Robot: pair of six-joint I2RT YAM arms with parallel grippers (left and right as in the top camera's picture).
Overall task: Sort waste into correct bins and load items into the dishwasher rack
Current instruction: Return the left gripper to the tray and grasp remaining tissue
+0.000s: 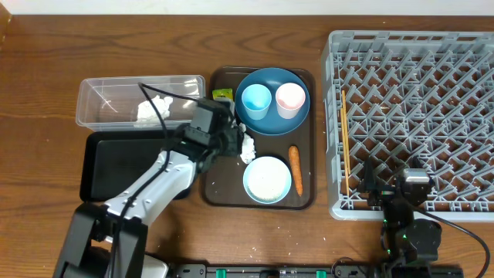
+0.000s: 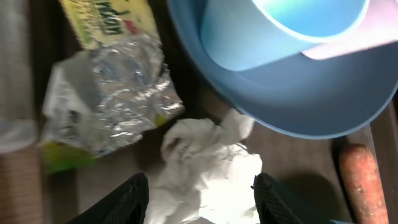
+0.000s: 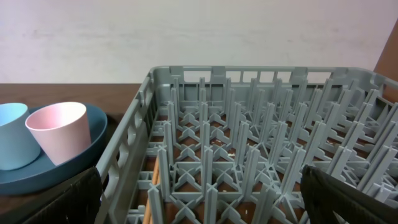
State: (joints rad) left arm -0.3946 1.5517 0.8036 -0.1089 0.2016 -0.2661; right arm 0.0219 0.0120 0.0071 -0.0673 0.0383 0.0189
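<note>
I log crumpled white tissue between left gripper jaws, grip unclear; crinkled silvery packet near; right gripper agape.

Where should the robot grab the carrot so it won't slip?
Around its middle, coming straight down from above. The carrot lies flat on the brown tray, long and thin, so squeeze across its narrow width, not end to end.

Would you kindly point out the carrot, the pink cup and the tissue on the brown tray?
carrot (image 1: 296,170), overhead view, middle of its length
pink cup (image 3: 59,134), right wrist view, outer wall
tissue (image 2: 208,171), left wrist view, centre of the crumpled wad
</note>
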